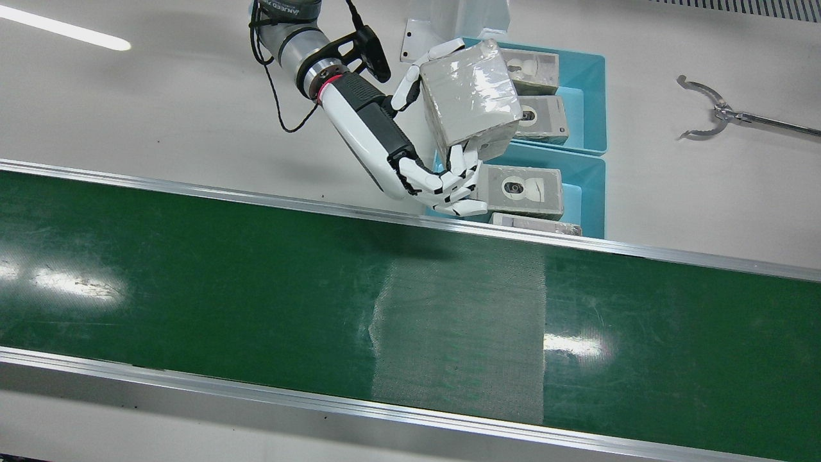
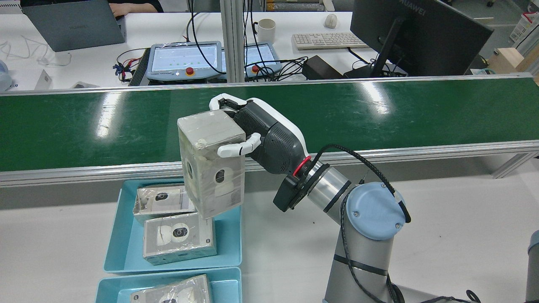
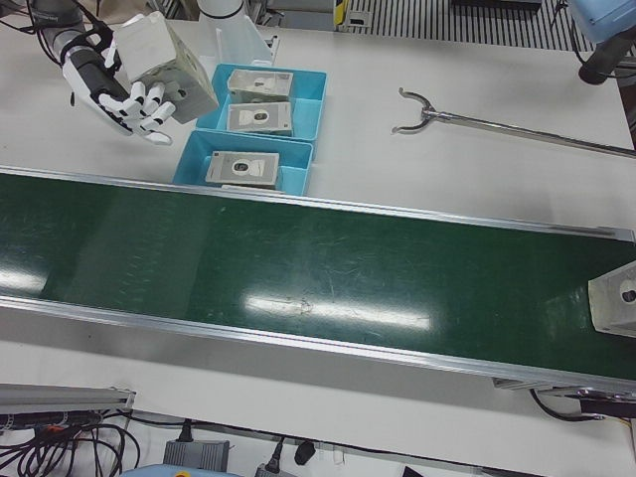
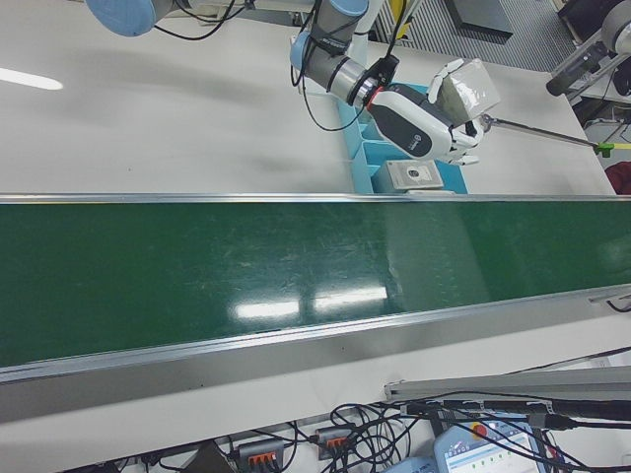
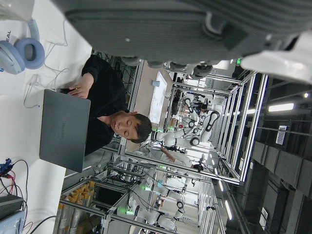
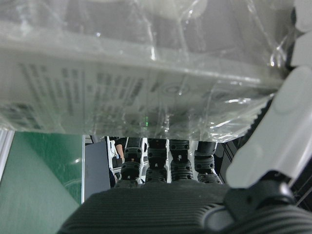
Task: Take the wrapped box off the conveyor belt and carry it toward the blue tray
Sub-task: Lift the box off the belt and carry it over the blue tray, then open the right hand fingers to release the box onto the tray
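Note:
My right hand (image 1: pixel 385 138) is shut on the wrapped box (image 1: pixel 471 96), a grey carton in clear film. It holds the box in the air, past the belt's edge and above the blue trays (image 1: pixel 593 102). The rear view shows the box (image 2: pixel 212 164) tilted, hanging over the tray beside the belt, with the hand (image 2: pixel 269 134) gripping its top. The upper half of the right hand view is filled by the box's printed side. My left hand (image 5: pixel 185 29) shows only in its own view, holding nothing, fingers apart.
Both blue trays hold several wrapped boxes (image 1: pixel 523 189). The green conveyor belt (image 1: pixel 192 282) runs across the station. Another wrapped box (image 3: pixel 616 298) lies at the belt's far end. A metal grabber tool (image 1: pixel 718 115) lies on the table beside the trays.

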Tool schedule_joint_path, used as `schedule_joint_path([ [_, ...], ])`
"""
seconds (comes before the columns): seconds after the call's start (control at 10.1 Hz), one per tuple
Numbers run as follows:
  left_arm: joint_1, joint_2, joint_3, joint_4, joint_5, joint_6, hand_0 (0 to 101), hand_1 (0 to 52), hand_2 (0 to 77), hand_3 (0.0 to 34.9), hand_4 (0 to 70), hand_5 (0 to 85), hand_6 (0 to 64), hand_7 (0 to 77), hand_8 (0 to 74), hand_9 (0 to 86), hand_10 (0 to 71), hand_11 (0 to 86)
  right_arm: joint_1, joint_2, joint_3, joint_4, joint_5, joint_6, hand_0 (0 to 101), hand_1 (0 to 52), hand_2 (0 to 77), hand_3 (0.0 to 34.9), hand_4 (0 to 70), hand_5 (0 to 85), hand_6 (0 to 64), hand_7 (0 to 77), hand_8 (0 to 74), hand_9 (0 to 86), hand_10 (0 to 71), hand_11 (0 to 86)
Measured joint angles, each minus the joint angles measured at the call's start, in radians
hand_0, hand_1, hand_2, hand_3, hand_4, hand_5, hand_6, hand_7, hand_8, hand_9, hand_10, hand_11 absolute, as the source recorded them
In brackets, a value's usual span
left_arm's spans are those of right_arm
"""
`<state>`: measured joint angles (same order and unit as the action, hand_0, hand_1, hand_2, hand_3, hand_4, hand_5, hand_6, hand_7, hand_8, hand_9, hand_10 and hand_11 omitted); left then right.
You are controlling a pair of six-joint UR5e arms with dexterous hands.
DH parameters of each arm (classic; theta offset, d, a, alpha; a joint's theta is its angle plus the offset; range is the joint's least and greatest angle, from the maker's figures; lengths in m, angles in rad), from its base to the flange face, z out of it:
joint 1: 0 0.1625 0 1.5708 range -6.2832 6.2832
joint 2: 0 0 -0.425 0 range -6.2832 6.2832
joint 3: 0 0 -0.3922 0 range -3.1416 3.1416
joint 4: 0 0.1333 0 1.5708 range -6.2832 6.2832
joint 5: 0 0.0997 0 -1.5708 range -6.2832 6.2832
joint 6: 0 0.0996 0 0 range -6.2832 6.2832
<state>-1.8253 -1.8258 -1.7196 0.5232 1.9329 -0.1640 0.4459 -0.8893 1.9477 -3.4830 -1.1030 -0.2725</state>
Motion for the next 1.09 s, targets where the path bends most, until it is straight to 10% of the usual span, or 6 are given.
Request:
schedule_joint_path([
  [0.1,0.000,0.000,0.000,0.000,0.000,0.000,0,0.0,0.5,0.0,0.0,1.1,0.0,0.0,0.0,0.0,0.0,0.0,-0.014,0.005,0.003,0.000,0.002,-0.008,44,2.7,22.4,0.0,14.2,69.8,39.3,45.3,30.5,45.3,14.2,19.6],
  [0.2,0.000,0.000,0.000,0.000,0.000,0.000,0,0.0,0.5,0.0,0.0,1.1,0.0,0.0,0.0,0.0,0.5,0.0,-0.022,0.007,0.003,0.001,0.002,-0.012,47,2.2,24.5,0.1,13.6,66.0,39.3,45.3,6.0,15.8,6.0,10.9],
  [0.4,0.000,0.000,0.000,0.000,0.000,0.000,0,0.0,0.5,0.0,0.0,1.1,0.0,0.0,0.0,0.0,0.5,0.0,-0.031,0.009,0.003,0.001,0.004,-0.017,47,2.7,24.5,0.0,11.5,57.3,39.3,45.8,2.2,2.7,3.3,7.1],
  [0.7,0.000,0.000,0.000,0.000,0.000,0.000,0,0.0,0.5,0.0,0.0,1.1,0.0,0.0,0.0,0.0,0.0,0.0,-0.037,0.010,0.004,0.001,0.011,-0.022,48,13.1,20.7,8.8,5.4,33.8,28.4,39.8,0.0,1.6,1.1,3.8],
  [0.8,0.000,0.000,0.000,0.000,0.000,0.000,0,0.0,0.5,0.0,0.0,1.1,0.0,0.0,0.0,0.0,0.0,0.0,-0.037,0.010,0.004,0.001,0.012,-0.023,49,21.3,32.7,17.4,2.7,8.7,11.4,25.6,0.0,1.6,0.5,3.3],
  [1.09,0.000,0.000,0.000,0.000,0.000,0.000,0,0.0,0.5,0.0,0.0,1.1,0.0,0.0,0.0,0.0,0.0,0.0,-0.037,0.008,0.004,0.000,0.013,-0.023,49,19.1,24.0,27.5,1.6,8.2,1.6,8.2,0.0,1.6,2.2,3.8],
])
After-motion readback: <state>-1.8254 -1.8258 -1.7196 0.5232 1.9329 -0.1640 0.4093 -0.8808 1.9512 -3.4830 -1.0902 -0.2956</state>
